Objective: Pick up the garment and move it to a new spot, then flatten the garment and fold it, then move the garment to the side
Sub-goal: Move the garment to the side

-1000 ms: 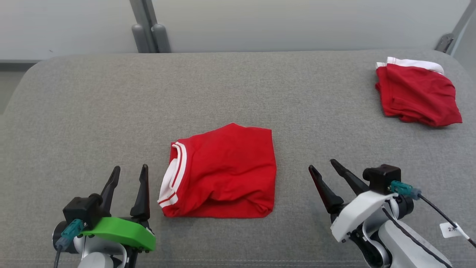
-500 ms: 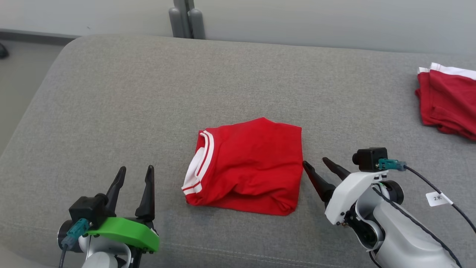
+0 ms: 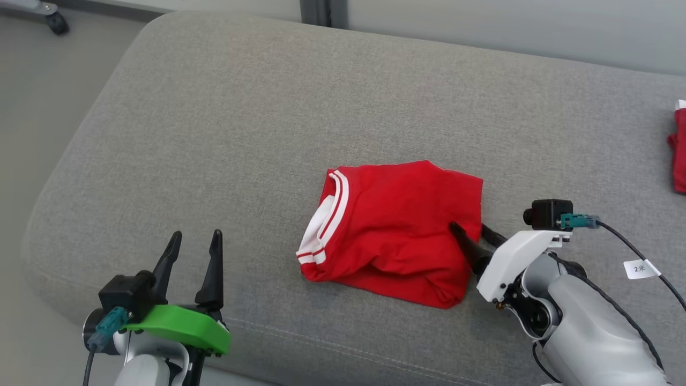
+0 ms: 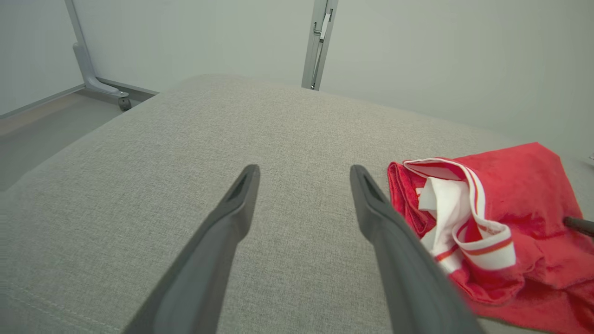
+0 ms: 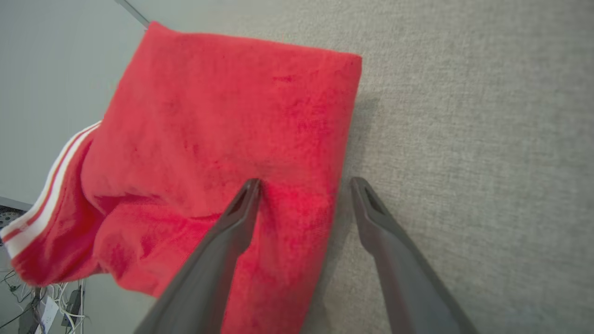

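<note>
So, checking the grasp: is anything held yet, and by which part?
Nothing held: the right gripper, jaws open, straddles the garment at its right edge.

the folded garment [image 3: 391, 230] lies on the cushion [image 3: 241, 123], right of its middle. the left gripper [image 3: 196, 234] sits near the front edge, well left of the garment. the right gripper [image 3: 469, 227] straddles its right edge — one finger over the cloth, one beside it. a second garment [image 3: 679, 150] lies far right.
</note>
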You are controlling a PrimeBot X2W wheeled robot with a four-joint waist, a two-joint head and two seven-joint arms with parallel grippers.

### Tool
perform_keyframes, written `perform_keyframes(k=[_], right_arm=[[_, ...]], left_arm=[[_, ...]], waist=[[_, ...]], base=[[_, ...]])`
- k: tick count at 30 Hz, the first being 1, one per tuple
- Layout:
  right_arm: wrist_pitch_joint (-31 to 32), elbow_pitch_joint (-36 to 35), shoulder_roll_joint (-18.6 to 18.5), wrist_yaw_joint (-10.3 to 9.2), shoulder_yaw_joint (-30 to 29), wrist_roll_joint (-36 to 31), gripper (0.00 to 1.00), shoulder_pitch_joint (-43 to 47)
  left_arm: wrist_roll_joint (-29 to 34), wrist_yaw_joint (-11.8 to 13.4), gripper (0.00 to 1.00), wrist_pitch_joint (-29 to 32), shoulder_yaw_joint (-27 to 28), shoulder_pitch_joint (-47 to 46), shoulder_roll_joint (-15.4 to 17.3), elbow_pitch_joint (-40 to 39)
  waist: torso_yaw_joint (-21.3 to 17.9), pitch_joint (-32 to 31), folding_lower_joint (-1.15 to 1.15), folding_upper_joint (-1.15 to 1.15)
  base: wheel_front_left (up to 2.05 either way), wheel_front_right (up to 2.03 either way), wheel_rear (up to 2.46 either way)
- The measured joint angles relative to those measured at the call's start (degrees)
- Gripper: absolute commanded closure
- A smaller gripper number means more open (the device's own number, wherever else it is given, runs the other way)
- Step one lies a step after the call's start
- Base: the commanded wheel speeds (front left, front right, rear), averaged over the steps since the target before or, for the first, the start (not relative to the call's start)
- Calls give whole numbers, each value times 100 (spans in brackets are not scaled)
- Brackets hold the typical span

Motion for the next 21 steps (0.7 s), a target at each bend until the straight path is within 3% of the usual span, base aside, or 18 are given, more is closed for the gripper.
perform_keyframes(k=[9,10,11,12,21], right_arm=[[264,412,193,91,-9,289,0,-256],[265,445,223,92,-29,349,4,-275],[265,476,238,92,-59,413,66,-291],[265,504,254,92,-73,445,100,-309],[-109,566,255,142,-78,416,100,-594]], left_arm=[[-13,0,0,0,54,-48,-12,21],[-13,-1,0,0,56,-48,-12,24],[-13,-10,0,0,57,-48,-12,26],[-13,-10,0,0,57,-48,-13,30],[-13,-12,0,0,186,-48,-21,63]], waist=[[217,132,0,0],[223,133,0,0],[227,133,0,0],[230,132,0,0],[193,55,0,0]], base=[[0,0,0],[0,0,0],[0,0,0],[0,0,0],[0,0,0]])
